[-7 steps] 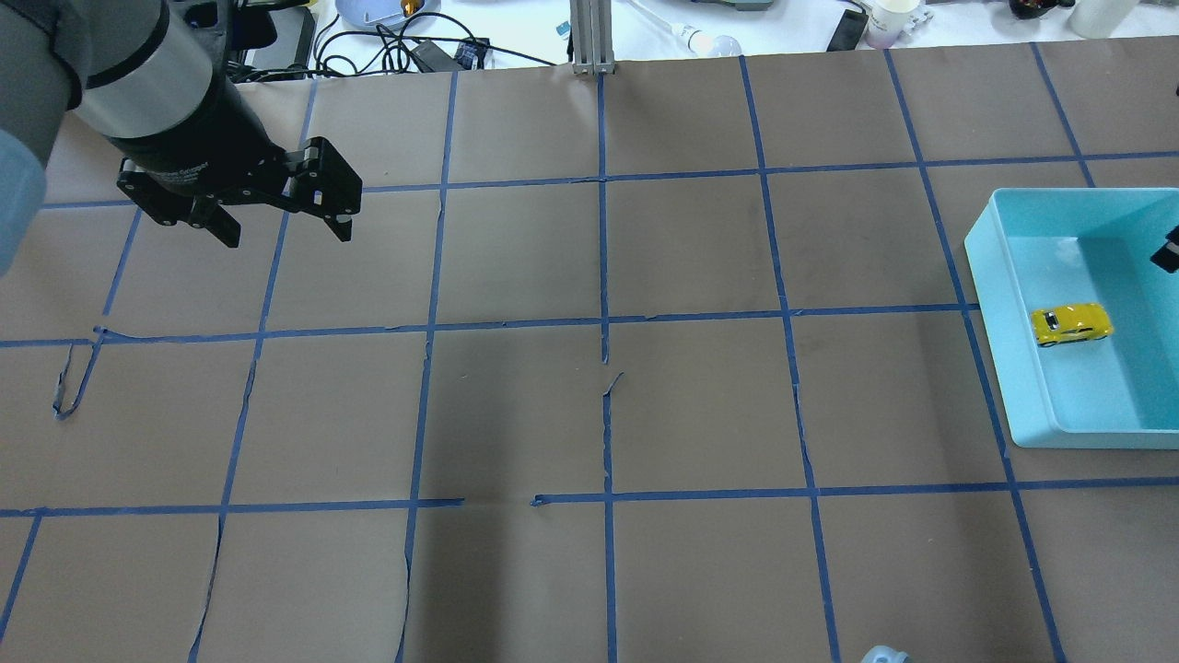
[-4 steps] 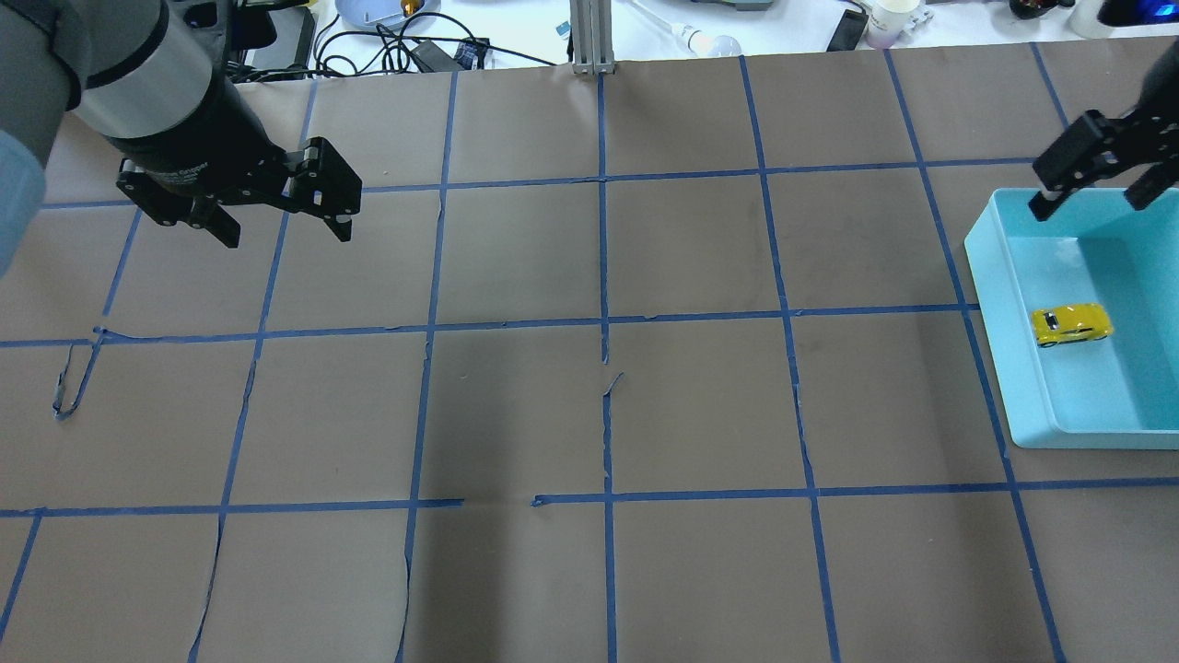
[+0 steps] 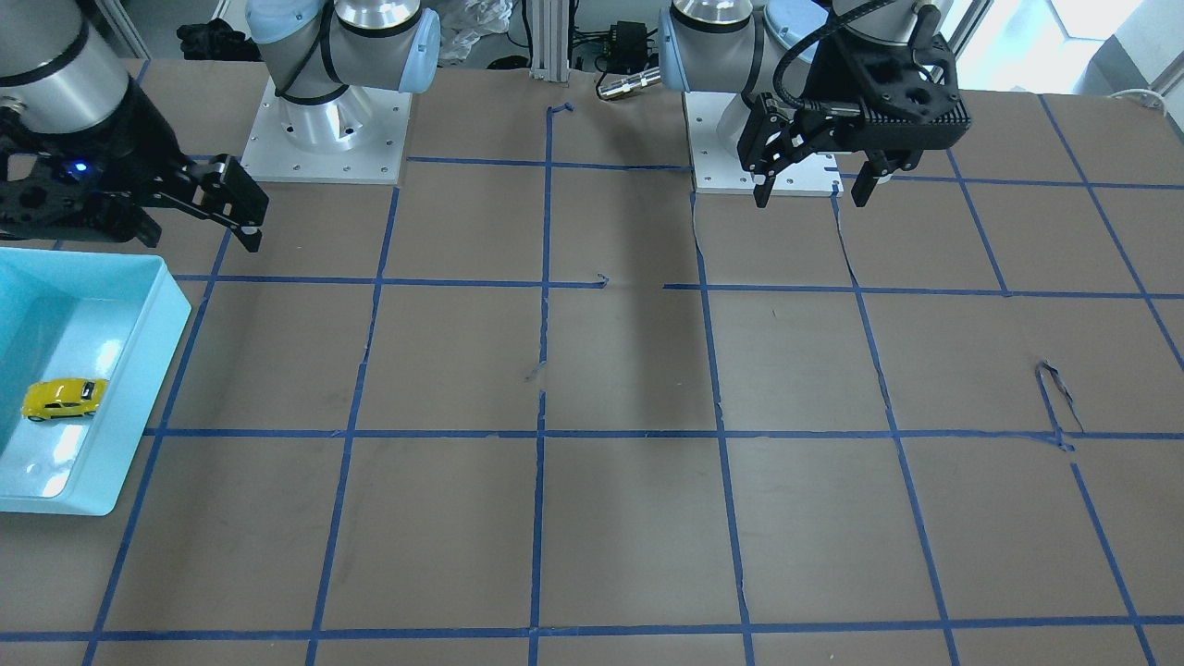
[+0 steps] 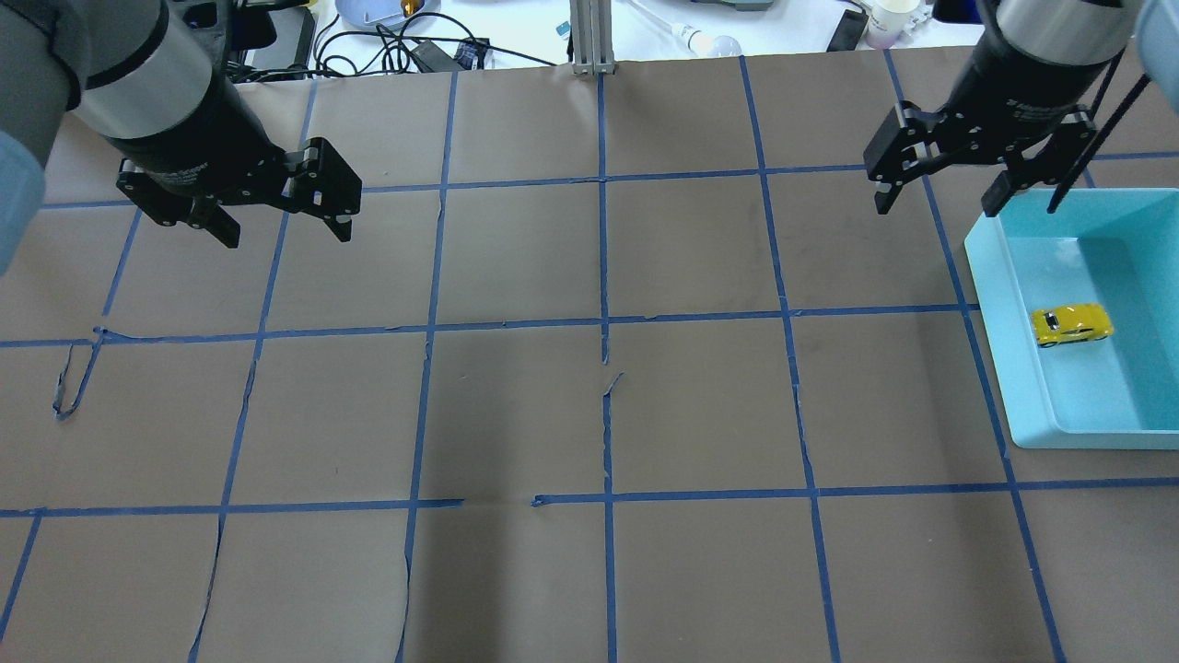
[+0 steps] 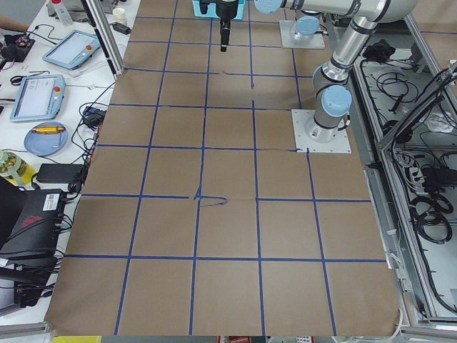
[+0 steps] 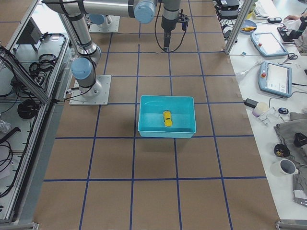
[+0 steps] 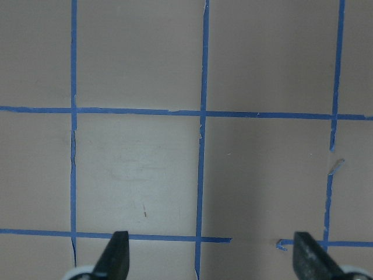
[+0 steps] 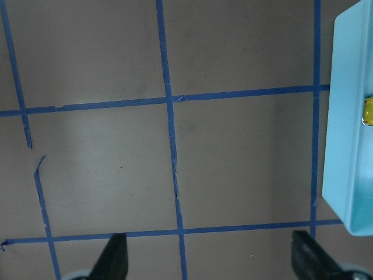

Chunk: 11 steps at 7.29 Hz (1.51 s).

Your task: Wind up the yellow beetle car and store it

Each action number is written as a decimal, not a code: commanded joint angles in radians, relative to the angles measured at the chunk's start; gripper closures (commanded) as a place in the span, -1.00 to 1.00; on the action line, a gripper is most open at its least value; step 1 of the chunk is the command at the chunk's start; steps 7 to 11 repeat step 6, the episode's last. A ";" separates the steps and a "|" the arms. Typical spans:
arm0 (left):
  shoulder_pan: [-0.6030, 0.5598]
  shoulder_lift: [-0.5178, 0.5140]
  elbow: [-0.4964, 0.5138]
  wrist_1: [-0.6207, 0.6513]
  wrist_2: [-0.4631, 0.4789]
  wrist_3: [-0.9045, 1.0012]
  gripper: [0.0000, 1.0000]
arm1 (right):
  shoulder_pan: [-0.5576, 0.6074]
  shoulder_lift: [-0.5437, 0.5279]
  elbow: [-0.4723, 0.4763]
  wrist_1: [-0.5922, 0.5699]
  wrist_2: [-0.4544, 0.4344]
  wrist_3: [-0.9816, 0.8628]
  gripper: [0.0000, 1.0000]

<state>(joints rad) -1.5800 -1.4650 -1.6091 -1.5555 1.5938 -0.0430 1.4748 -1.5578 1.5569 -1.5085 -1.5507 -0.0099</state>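
The yellow beetle car [image 4: 1071,324] lies inside a light blue bin [image 4: 991,276] at the table's right edge. It also shows in the front view [image 3: 61,399], the right side view [image 6: 167,118] and at the edge of the right wrist view [image 8: 368,111]. My right gripper [image 4: 936,209] is open and empty. It hovers above the table just beyond the bin's far left corner, apart from the car; it also shows in the front view [image 3: 199,239]. My left gripper [image 4: 286,238] is open and empty, high over the far left of the table [image 3: 810,199].
Brown paper with a blue tape grid covers the table [image 4: 599,368]. Cables, a cup and other clutter lie beyond the far edge [image 4: 414,46]. A metal post [image 4: 591,37] stands at the far middle edge.
My right gripper has moved left from the view's right edge, across the bin's far rim, to beside the bin's far left corner. The car and my left arm have not moved.
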 commanded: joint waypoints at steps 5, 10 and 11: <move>0.000 0.000 0.000 0.000 0.000 0.000 -1.00 | 0.104 0.004 0.023 -0.061 -0.057 0.099 -1.00; 0.000 0.000 0.000 0.000 0.000 0.000 -1.00 | 0.104 0.004 0.023 -0.061 -0.055 0.096 -1.00; 0.000 0.000 0.000 0.000 0.000 0.000 -1.00 | 0.104 0.004 0.023 -0.061 -0.055 0.096 -1.00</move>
